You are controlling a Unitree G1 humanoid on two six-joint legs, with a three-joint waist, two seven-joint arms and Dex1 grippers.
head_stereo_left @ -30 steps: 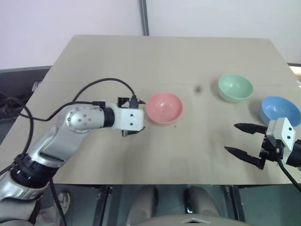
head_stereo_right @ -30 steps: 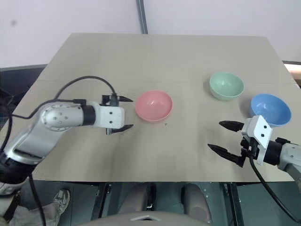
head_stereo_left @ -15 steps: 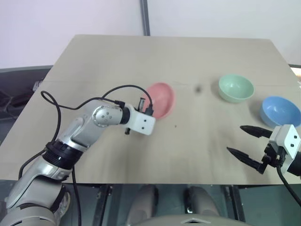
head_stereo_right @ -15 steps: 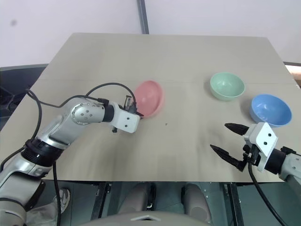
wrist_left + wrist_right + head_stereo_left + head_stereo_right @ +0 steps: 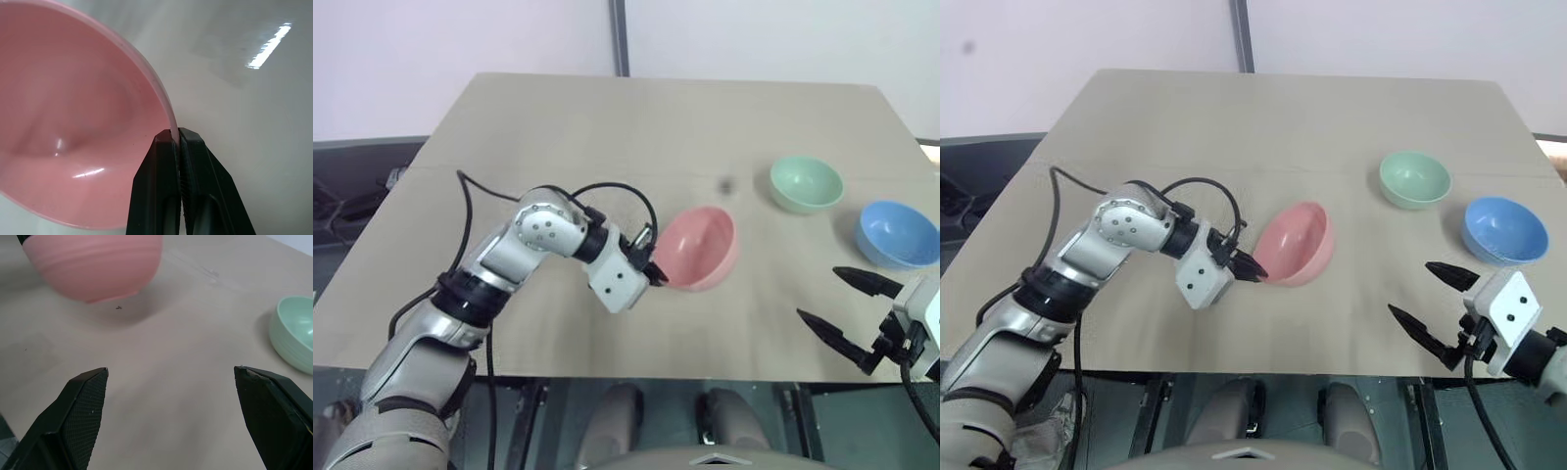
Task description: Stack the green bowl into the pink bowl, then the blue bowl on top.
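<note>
Left wrist view | left fingers (image 5: 177, 139) pinched the pink bowl (image 5: 697, 250) rim, tilted | right fingers (image 5: 850, 305) wide open, empty | green bowl (image 5: 806, 184) nearer right arm

You have a plain tan table (image 5: 607, 127) before you. A small dark speck (image 5: 725, 183) sits toward its two o'clock side.

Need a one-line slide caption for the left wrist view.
Left gripper pinches the rim of the tilted pink bowl above the table.
</note>
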